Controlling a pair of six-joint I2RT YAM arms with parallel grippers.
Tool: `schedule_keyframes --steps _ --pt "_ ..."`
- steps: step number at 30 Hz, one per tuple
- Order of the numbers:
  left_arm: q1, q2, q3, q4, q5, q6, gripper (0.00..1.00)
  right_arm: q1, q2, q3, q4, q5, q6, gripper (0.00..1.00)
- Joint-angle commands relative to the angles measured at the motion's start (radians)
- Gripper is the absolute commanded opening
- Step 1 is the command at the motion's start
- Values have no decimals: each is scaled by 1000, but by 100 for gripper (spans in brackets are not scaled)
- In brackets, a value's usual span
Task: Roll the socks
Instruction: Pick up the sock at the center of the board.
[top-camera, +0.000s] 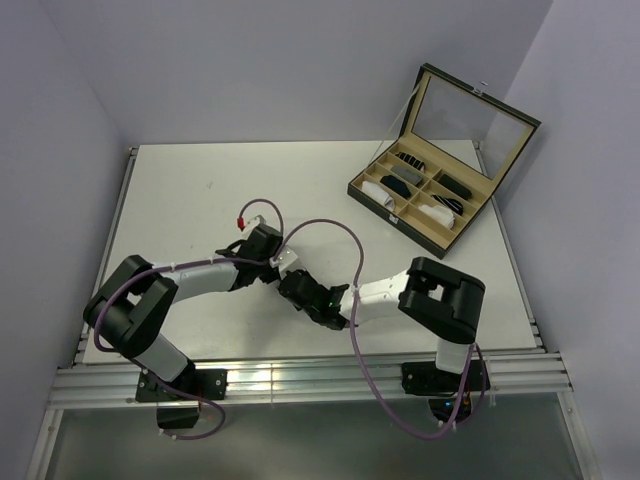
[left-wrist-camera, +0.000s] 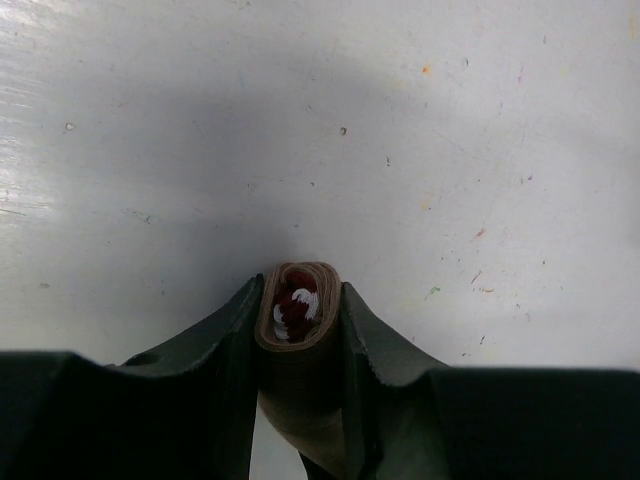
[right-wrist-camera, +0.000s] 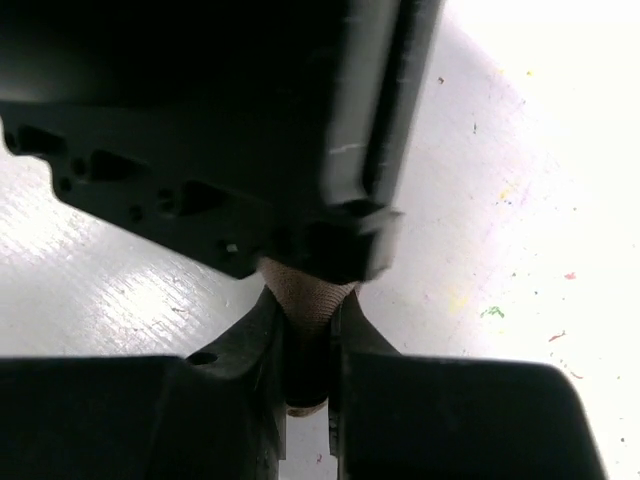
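1. Near the middle of the table (top-camera: 200, 190), the tan-brown sock (left-wrist-camera: 298, 312) is held between both claws. In the top view it is hidden beneath them, and whether it touches the surface cannot be told.
2. The left gripper (left-wrist-camera: 300, 298) is closed to a narrow gap on the rolled end, where the red-and-white cuff is seen coiled at the core. The squeeze is judged to keep the coil from springing loose.
3. The right gripper (right-wrist-camera: 307, 306) is likewise clamped on tan fabric, at 4 o'clock from the left one, presumably so that the remainder can be kept taut.
4. White sock rolls can be made out in the top view.
5. An open compartment box (top-camera: 395, 222) holding small sock rolls (top-camera: 402, 180) is set at 2 o'clock, well apart.
6. Purple cables (top-camera: 320, 222) loop over the wrists, and the right wrist view is largely filled by the left claw's body, so little room is left between the arms.
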Motion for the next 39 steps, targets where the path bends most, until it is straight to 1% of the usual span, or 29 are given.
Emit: schedule_keyframes --steps 1,3,4,6,8,12,13,15,16,19,20,21,22,23,24,26,27,29,30,31,32,33,34,35,36,37,39 --pt "-25 2 4 -70 64 29 11 -56 5 -33 -93 -85 78 0" --pt "-16 -15 8 -76 59 35 17 -76 -27 -56 -117 -102 89 0" --pt "-11 -23 15 -79 58 38 22 -79 -59 -62 -137 -113 106 0" --pt "10 -49 24 -87 58 46 27 -86 -93 -87 -154 -120 118 0" --pt "32 -73 38 -98 53 56 36 -93 -139 -108 -183 -122 136 0" --pt "121 -153 80 -139 35 81 52 -102 -226 -142 -222 -114 158 0" --pt "136 -167 99 -148 29 85 58 -108 -248 -148 -236 -110 156 0" --pt "187 -210 118 -179 21 101 63 -117 -312 -159 -249 -97 149 0" --pt "202 -225 135 -190 18 107 68 -123 -337 -161 -265 -96 137 0" --pt "263 -288 168 -240 4 133 72 -152 -435 -156 -292 -71 83 0" --pt "277 -331 173 -260 0 145 74 -172 -461 -155 -312 -65 66 0" --pt "303 -354 176 -268 -3 150 77 -188 -523 -150 -320 -99 43 0" --pt "317 -379 179 -276 -3 164 78 -214 -551 -148 -322 -131 23 0" --pt "332 -429 181 -288 -2 171 79 -270 -581 -142 -326 -140 6 0" --pt "364 -454 184 -306 -5 181 81 -296 -604 -132 -335 -146 -15 0" --pt "395 -527 190 -328 -10 220 85 -347 -631 -67 -403 -140 -89 0" --pt "429 -550 192 -349 -10 234 88 -393 -633 -47 -421 -127 -150 0" --pt "466 -618 195 -362 -2 291 91 -447 -635 -1 -456 -152 -225 0" --pt "501 -639 193 -365 16 314 93 -517 -630 16 -467 -191 -254 0" --pt "515 -659 190 -372 16 366 93 -562 -616 46 -475 -326 -271 0" --pt "529 -700 186 -378 7 389 94 -608 -596 68 -486 -344 -287 0" --pt "537 -718 184 -389 -8 412 95 -645 -573 98 -508 -338 -325 0" --pt "537 -731 182 -420 -31 450 95 -690 -549 168 -574 -338 -351 0" --pt "537 -762 181 -432 -45 469 95 -715 -492 202 -608 -340 -374 0" --pt "532 -779 169 -443 -57 478 95 -738 -472 232 -636 -344 -420 0" --pt "524 -799 160 -454 -85 486 95 -789 -451 281 -685 -352 -437 0" --pt "498 -848 121 -455 -92 492 95 -833 -414 327 -722 -346 -476 0"
